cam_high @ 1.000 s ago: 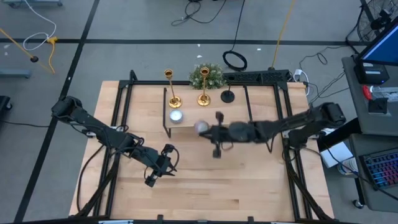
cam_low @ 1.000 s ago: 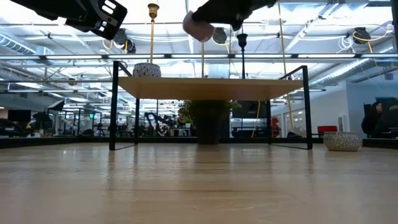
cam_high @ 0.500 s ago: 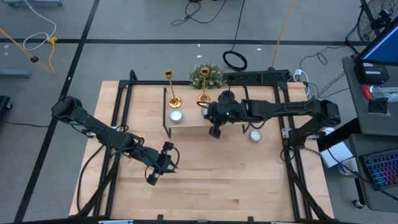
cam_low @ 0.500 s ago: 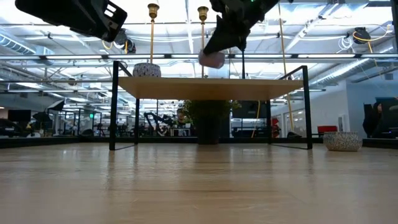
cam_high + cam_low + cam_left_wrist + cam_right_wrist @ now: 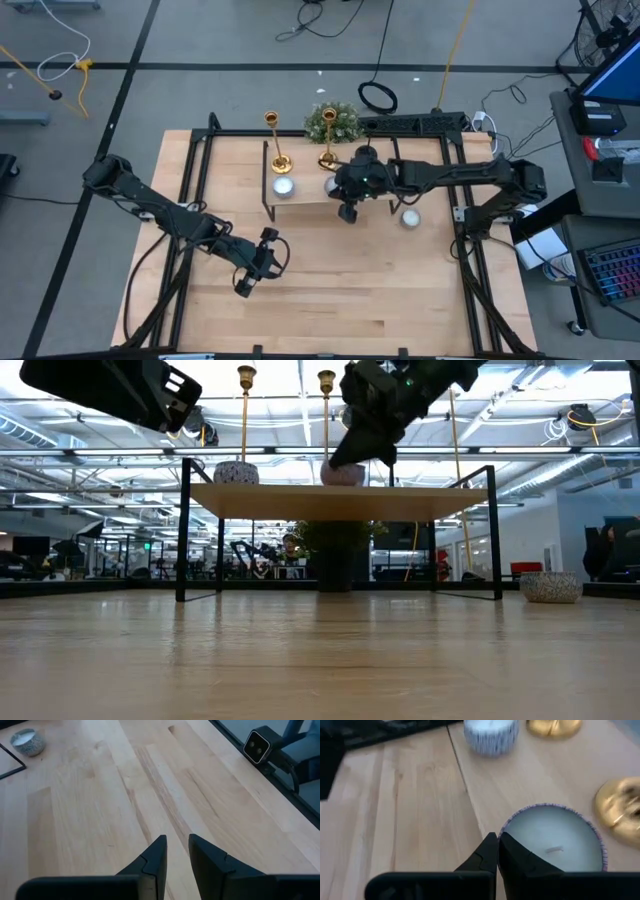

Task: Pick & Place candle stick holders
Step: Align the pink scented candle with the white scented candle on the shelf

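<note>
On the raised shelf (image 5: 300, 196) stand two gold candlesticks (image 5: 278, 160), (image 5: 327, 157), with the black candlestick (image 5: 366, 153) beside them. The right gripper (image 5: 346, 212) hangs over the shelf's front edge, its fingers (image 5: 492, 851) almost together and pinching the rim of a white candle. The candle (image 5: 555, 840) lies just past the fingers; the nearer gold base sits at about 2 o'clock from them, probably not touching. The left gripper (image 5: 175, 855) hovers over bare tabletop at the front left, fingers narrowly apart and empty.
</note>
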Tool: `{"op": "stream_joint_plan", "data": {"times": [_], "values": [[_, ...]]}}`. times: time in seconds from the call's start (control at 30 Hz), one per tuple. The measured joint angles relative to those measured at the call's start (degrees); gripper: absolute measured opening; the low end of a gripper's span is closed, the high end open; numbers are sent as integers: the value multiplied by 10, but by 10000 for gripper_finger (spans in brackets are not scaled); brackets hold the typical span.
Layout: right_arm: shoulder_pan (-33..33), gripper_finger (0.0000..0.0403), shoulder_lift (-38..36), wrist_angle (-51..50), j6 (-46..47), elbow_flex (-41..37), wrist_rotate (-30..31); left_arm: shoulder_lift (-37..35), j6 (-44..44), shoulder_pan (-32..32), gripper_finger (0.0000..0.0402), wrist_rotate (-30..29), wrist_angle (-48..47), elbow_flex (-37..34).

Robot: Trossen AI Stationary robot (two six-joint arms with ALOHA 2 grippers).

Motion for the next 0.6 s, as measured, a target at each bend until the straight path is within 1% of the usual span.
{"op": "stream_joint_plan", "data": {"times": [0.27, 0.4, 0.5, 0.6], "values": [[-5, 3, -2, 19, -1, -19, -1, 0, 2, 0, 88, -19, 0, 0], [-5, 8, -1, 47, -2, -28, -1, 0, 2, 0, 88, -19, 1, 0], [-4, 29, 0, 54, -35, -29, -2, 0, 2, 0, 88, -19, 1, 0], [-3, 64, 0, 59, -64, -29, -15, 0, 2, 0, 88, -19, 1, 0]]}}
